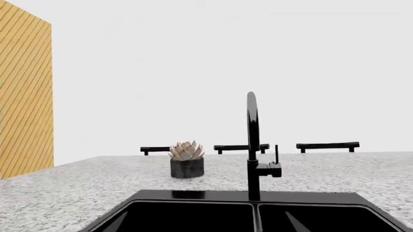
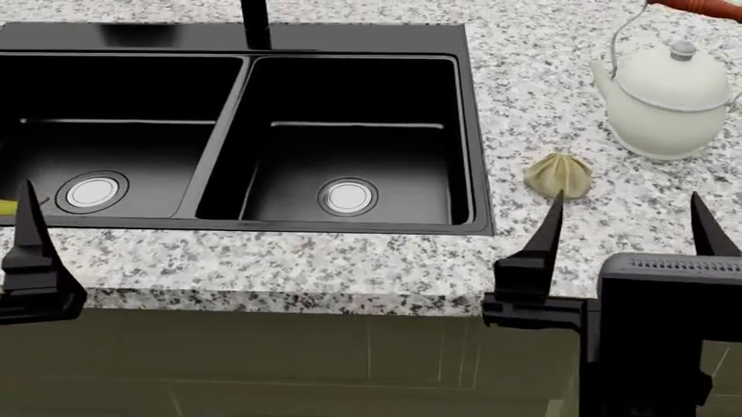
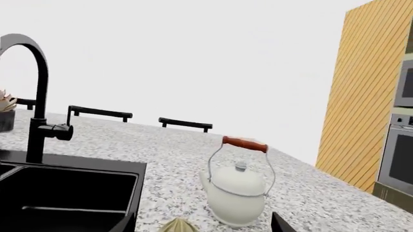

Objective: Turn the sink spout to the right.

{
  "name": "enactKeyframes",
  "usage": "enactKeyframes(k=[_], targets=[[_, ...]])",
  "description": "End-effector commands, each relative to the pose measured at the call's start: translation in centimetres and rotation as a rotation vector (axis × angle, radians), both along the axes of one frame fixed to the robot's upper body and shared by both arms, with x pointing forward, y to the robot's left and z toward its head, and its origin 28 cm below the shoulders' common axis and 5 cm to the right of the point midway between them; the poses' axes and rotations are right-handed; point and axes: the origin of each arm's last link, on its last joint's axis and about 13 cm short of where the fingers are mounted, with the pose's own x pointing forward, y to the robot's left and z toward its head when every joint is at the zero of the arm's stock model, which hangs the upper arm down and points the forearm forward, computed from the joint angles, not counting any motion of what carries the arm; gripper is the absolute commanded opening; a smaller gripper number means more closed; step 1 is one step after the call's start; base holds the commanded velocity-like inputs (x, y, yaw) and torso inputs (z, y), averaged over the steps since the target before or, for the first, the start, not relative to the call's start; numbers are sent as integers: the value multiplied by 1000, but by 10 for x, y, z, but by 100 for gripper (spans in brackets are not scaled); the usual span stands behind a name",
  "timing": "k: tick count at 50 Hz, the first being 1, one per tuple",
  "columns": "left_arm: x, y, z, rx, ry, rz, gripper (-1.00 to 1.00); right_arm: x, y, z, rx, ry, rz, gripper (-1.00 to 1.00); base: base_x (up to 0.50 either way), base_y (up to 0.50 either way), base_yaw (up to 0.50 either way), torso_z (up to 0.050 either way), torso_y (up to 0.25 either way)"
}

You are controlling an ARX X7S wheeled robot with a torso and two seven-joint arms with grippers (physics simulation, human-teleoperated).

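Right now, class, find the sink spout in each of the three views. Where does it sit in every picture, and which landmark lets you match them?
Left wrist view: the sink spout rises at centre, behind the sink.
Head view: only its lower part shows at the top edge, left of centre.
Right wrist view: it arches along the left edge.
Shared landmark: the sink's centre divider.

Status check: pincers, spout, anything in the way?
Left pincer and right pincer open, empty, at counter edge. Tall matte-black spout untouched, behind the sink divider. White kettle sits right, clear of it.
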Motion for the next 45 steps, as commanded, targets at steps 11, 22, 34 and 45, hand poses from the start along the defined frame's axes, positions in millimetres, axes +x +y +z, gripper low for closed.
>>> enactKeyframes(k=[11, 22, 34, 45], targets=[[2, 17, 18, -1, -30, 95, 100, 11, -13, 21, -46, -28, -34, 100, 0, 0, 0, 0, 0], [2, 20, 29, 12, -34, 106, 100, 15, -18, 30, -61, -22, -44, 100, 0, 0, 0, 0, 0], [5, 20, 39, 20, -36, 118, 100, 15, -20, 31, -56, -24, -51, 100, 0, 0, 0, 0, 0], [7, 21, 38, 0, -40, 102, 100, 14, -18, 31, -64, -22, -61, 100, 0, 0, 0, 0, 0]])
